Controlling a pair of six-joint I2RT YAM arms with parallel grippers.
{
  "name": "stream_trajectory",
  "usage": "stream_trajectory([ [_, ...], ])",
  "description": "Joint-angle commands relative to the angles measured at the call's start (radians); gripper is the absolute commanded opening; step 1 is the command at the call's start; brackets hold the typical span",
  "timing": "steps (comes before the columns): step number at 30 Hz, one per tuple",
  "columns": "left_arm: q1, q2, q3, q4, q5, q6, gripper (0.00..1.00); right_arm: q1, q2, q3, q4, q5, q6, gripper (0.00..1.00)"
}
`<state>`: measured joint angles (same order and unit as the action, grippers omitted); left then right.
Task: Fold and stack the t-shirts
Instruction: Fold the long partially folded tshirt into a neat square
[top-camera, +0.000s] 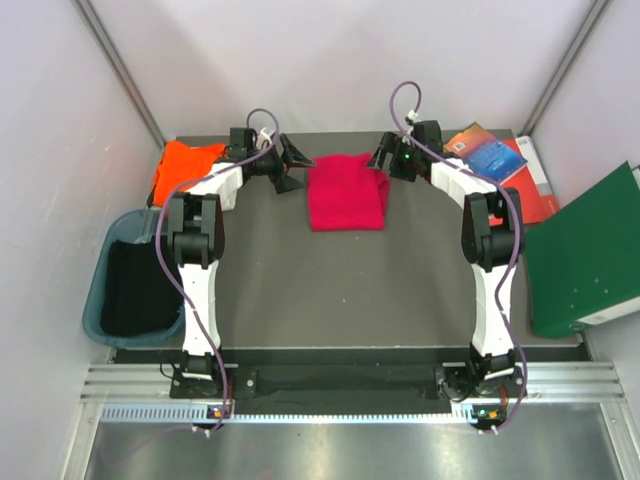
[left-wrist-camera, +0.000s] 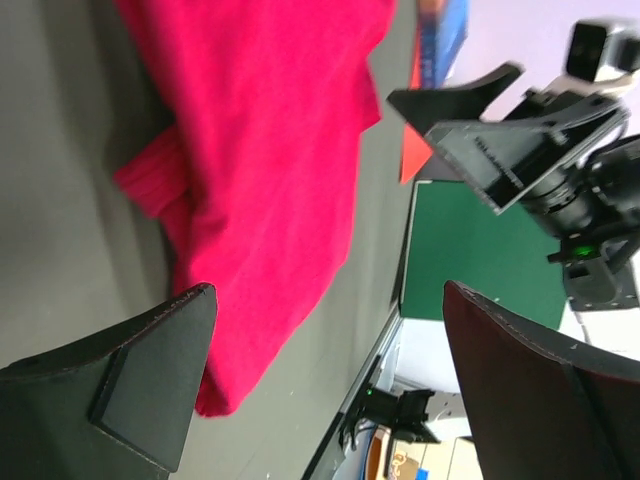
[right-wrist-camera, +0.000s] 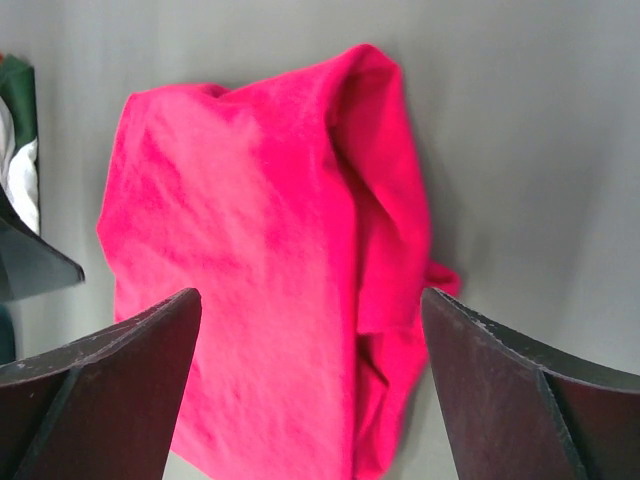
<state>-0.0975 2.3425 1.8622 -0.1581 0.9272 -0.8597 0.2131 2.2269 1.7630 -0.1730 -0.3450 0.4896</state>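
Crimson t-shirt (top-camera: 346, 192) looks folded, 12 o'clock on surface (top-camera: 330, 280). L pincer (top-camera: 293, 167), R pincer (top-camera: 380, 165) both wide open, empty. Next prob.: close both pincers on crimson t-shirt, adjust or move it.

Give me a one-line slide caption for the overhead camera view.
Jaws open on either side of the folded crimson t-shirt; the orange t-shirt lies at the far left corner.
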Motion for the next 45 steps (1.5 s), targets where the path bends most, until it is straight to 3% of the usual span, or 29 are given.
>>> stream_trajectory([
  [1,0.005,-0.015,0.017,-0.127,-0.008,0.114,0.99,0.049,0.063,0.095,-0.017,-0.014,-0.026,0.90],
  [12,0.005,-0.009,0.017,-0.192,-0.013,0.171,0.99,0.072,0.135,0.161,-0.065,0.003,-0.025,0.87],
  [15,0.007,-0.006,0.017,-0.195,-0.018,0.185,0.99,0.074,0.143,0.167,-0.066,-0.003,-0.028,0.74],
  [18,0.004,0.004,0.022,-0.170,-0.011,0.183,0.98,0.075,0.148,0.161,-0.053,-0.031,-0.029,0.52],
  [19,0.004,0.015,0.025,-0.160,-0.007,0.180,0.96,0.074,0.148,0.156,-0.042,-0.058,-0.028,0.41],
  [20,0.002,0.021,0.028,-0.143,0.001,0.168,0.94,0.072,0.146,0.145,-0.022,-0.069,-0.026,0.37],
  [23,-0.001,0.058,0.052,-0.071,0.045,0.116,0.58,0.074,0.137,0.141,-0.011,-0.100,-0.020,0.22],
  [24,-0.001,0.076,0.070,-0.037,0.054,0.102,0.38,0.074,0.134,0.141,-0.014,-0.103,-0.020,0.17],
  [25,-0.005,0.083,0.081,-0.029,0.067,0.094,0.28,0.074,0.126,0.139,-0.019,-0.095,-0.020,0.00],
  [26,-0.007,0.090,0.092,-0.024,0.070,0.087,0.19,0.075,0.107,0.132,-0.029,-0.086,-0.028,0.00],
  [27,-0.008,0.104,0.103,-0.021,0.074,0.085,0.01,0.075,0.094,0.124,-0.031,-0.068,-0.035,0.00],
  [42,-0.010,-0.009,0.038,-0.031,0.047,0.139,0.00,0.075,-0.061,0.049,-0.117,-0.097,-0.129,0.00],
  [43,-0.010,-0.015,0.040,-0.037,0.036,0.146,0.04,0.075,-0.061,0.056,-0.135,-0.095,-0.134,0.00],
  [44,-0.010,-0.020,0.041,-0.064,0.022,0.155,0.31,0.075,-0.064,0.059,-0.140,-0.098,-0.138,0.00],
  [45,-0.010,-0.020,0.049,-0.083,-0.010,0.165,0.42,0.075,-0.067,0.056,-0.141,-0.097,-0.140,0.00],
])
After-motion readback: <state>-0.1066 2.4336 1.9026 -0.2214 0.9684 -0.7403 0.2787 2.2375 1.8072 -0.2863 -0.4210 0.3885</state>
